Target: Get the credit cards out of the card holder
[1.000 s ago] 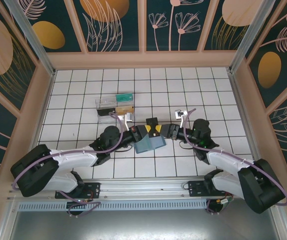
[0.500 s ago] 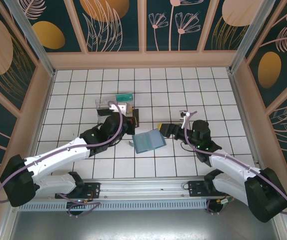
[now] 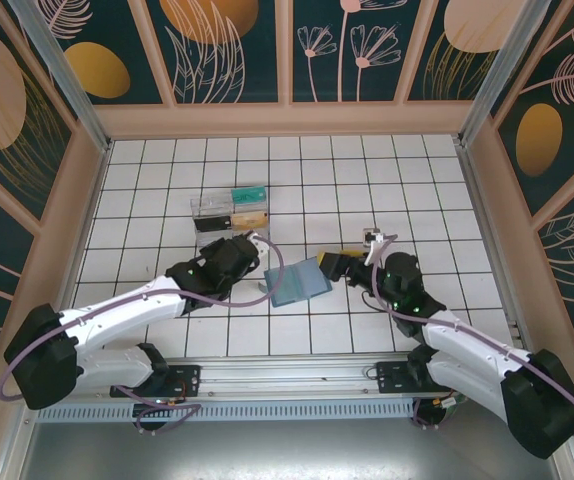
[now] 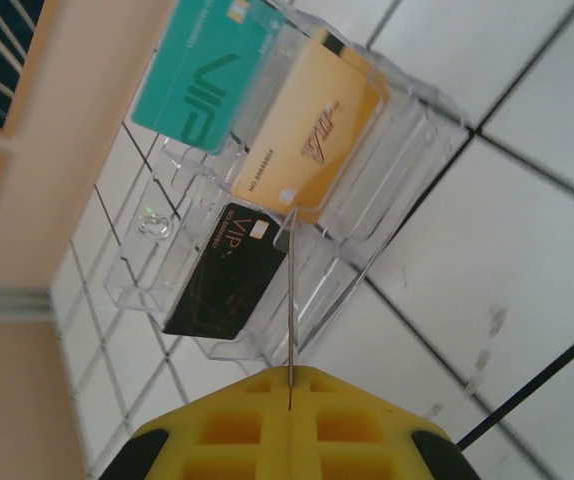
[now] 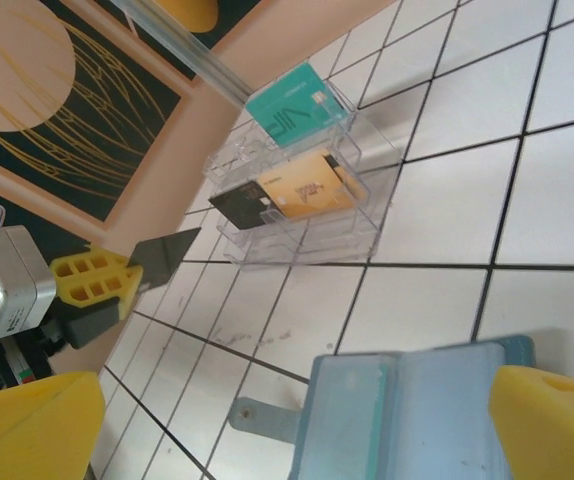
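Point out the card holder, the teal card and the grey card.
card holder (image 3: 300, 283): top external view, its open face.
teal card (image 4: 207, 70): left wrist view, its printed face.
grey card (image 5: 167, 255): right wrist view, its flat face.

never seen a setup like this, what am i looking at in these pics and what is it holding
This is a robot: a left arm and a right arm bolted at the near edge of a tiled table, each ending in a two-finger gripper. The wide picture comes from a fixed camera above and behind them. The other two come from a camera on each wrist, so the yellow blocks are that arm's own fingers. On the table lie a slate-blue card holder, opened flat, and a clear plastic box holding a teal card, an orange card and a black card. The left gripper is shut on a dark card, seen edge-on by its own camera. The right gripper is open at the holder's right edge.
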`<state>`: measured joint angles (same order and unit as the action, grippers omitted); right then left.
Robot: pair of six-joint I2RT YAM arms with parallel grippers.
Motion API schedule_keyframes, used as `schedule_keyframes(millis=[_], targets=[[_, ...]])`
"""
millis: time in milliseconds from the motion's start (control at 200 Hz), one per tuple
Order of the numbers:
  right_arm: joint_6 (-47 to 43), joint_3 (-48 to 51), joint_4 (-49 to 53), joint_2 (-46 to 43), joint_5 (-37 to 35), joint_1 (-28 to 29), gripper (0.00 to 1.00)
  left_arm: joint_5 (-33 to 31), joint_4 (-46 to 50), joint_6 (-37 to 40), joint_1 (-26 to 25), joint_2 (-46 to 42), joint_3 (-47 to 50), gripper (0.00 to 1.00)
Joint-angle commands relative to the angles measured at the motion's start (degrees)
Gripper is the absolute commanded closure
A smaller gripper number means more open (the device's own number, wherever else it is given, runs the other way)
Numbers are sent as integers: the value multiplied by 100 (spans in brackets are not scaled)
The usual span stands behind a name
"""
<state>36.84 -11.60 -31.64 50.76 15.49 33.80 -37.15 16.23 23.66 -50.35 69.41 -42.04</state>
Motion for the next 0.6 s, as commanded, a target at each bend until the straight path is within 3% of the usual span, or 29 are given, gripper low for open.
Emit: schedule_keyframes(millis=[0, 320, 596], targets=[[-64, 181, -507, -281, -475, 178, 1, 293, -272, 1737, 315, -105, 170, 100], [-114, 45, -220, -232, -582, 232, 1, 1143, -474, 2969, 1461, 286, -30, 100], [-133, -35, -97, -98, -593, 224, 1, 1323, -1022, 3415, 1751, 873, -200, 100]])
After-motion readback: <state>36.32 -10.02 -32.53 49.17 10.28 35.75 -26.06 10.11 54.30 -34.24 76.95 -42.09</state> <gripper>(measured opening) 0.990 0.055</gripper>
